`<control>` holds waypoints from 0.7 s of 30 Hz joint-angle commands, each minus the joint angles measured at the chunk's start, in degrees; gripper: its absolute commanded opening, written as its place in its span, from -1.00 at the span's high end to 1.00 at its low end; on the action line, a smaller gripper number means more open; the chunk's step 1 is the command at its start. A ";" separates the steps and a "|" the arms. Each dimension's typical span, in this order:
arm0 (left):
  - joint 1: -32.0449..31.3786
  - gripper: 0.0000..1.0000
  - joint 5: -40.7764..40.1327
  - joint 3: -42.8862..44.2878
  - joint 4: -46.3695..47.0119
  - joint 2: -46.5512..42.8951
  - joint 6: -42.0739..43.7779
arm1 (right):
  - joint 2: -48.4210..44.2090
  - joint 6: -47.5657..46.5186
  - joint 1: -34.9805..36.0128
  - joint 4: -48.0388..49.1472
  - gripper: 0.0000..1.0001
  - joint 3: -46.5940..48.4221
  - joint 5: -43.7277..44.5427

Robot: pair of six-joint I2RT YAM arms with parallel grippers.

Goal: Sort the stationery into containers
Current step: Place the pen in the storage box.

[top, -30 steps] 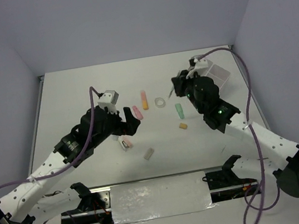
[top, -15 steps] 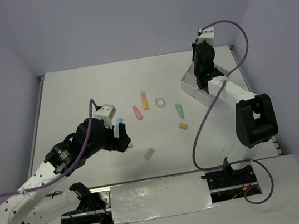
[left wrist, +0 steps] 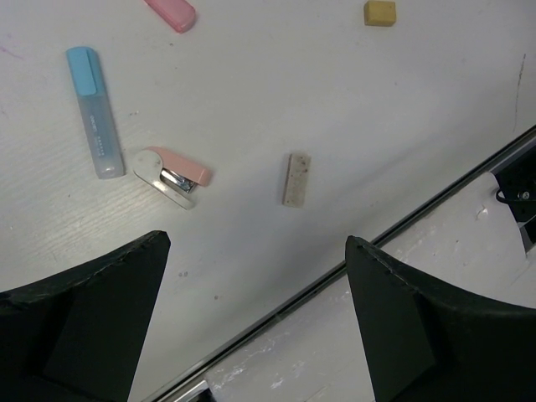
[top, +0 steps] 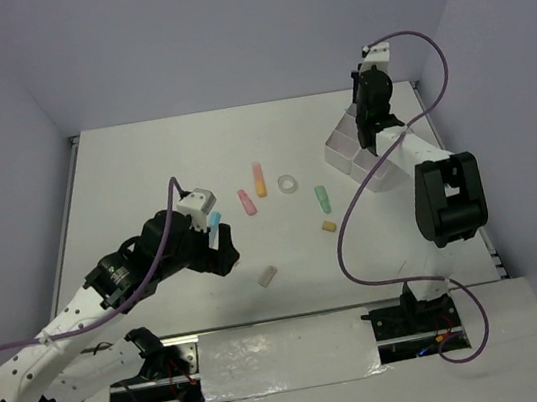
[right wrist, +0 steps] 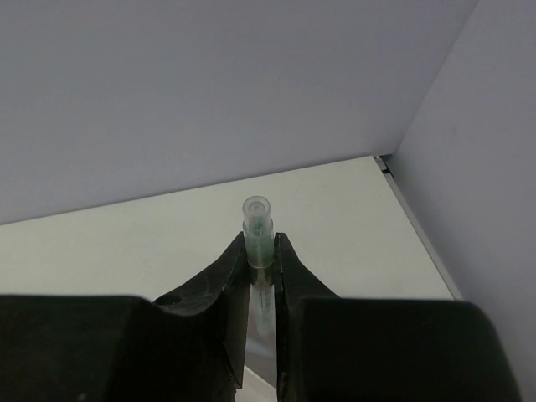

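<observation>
My right gripper (right wrist: 261, 251) is shut on a thin pen (right wrist: 258, 224) with a clear greenish cap that sticks out past the fingertips. From above, that gripper (top: 370, 133) hangs over the white tray (top: 344, 161) at the back right. My left gripper (left wrist: 255, 251) is open and empty, well above the table near its front edge. Ahead of it lie a blue highlighter (left wrist: 94, 113), a pink stapler (left wrist: 172, 174) and a beige eraser (left wrist: 296, 178). Mid-table are a pink piece (top: 247, 202), an orange piece (top: 259, 180), a tape ring (top: 288, 184), a green piece (top: 322, 197) and a small yellow piece (top: 329, 225).
The left arm (top: 109, 280) stretches across the near left of the table. The right arm (top: 445, 200) stands upright at the right side. A metal rail (left wrist: 394, 230) runs along the table's near edge. Walls close in the back and both sides.
The right arm has swung down, back and right from mid-table to over the tray, carrying the pen. The left gripper has drawn back toward the near edge, uncovering the blue highlighter.
</observation>
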 commanded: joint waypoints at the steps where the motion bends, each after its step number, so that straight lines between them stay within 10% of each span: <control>1: -0.30 -0.99 1.67 -0.04 2.22 -1.15 0.95 | 2.43 0.30 -0.48 2.47 0.76 2.30 -2.27; 15: -0.21 -0.99 2.47 -0.14 2.83 -2.48 1.13 | -4.93 7.40 -0.13 4.40 -0.36 -5.95 -8.25; 21: -0.12 -0.99 -2.70 0.39 1.43 -2.47 -0.62 | -15.48 21.00 0.40 -5.84 -0.45 -8.15 -11.23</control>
